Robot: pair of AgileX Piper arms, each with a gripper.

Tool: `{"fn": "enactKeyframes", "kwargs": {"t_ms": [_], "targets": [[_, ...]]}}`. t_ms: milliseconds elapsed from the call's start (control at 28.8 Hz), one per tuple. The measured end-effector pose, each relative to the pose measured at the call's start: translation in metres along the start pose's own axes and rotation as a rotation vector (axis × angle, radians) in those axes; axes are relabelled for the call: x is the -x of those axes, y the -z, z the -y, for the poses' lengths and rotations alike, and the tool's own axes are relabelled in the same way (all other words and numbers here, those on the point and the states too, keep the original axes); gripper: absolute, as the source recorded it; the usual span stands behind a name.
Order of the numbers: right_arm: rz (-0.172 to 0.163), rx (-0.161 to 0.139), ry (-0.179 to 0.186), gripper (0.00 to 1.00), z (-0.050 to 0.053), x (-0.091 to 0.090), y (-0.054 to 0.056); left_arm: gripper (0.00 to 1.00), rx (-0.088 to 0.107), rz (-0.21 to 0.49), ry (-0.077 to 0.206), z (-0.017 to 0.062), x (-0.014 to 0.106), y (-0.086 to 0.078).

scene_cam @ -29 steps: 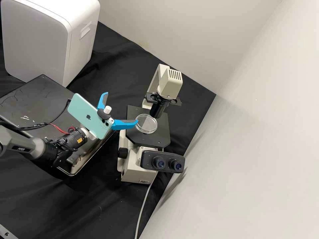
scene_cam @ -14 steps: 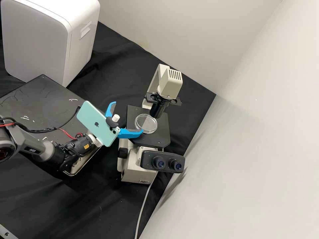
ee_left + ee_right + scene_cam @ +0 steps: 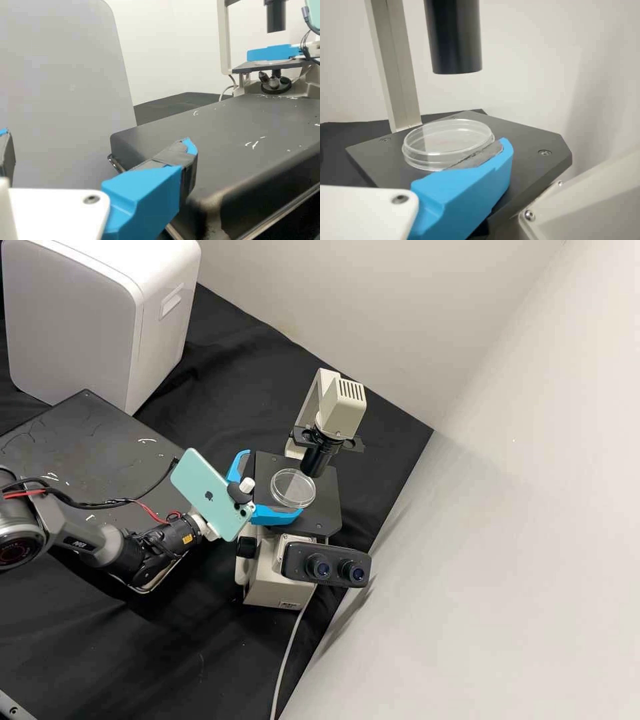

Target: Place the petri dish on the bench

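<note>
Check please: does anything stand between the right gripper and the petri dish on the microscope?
Nothing visible does. The right gripper is open at the petri dish, with one blue finger right beside its rim on the black stage. Only the dark lens tube hangs above the dish, so a straight lift may be tight.

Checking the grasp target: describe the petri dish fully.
The petri dish is round, shallow and clear, plastic by its look, seemingly empty. It lies flat on the microscope's black stage, under the dark tube. The right tool is open around it, one blue finger beside its rim; contact is unclear.
</note>
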Motion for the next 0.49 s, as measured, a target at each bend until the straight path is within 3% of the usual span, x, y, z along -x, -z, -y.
{"fn": "enactKeyframes", "kwargs": {"t_ms": [486], "targets": [[0.029, 0.013, 0.013, 1.00, 0.007, -0.027, -0.009, 1.00, 0.000, -0.011, -0.001, -0.0002, 0.000, 0.002]]}}
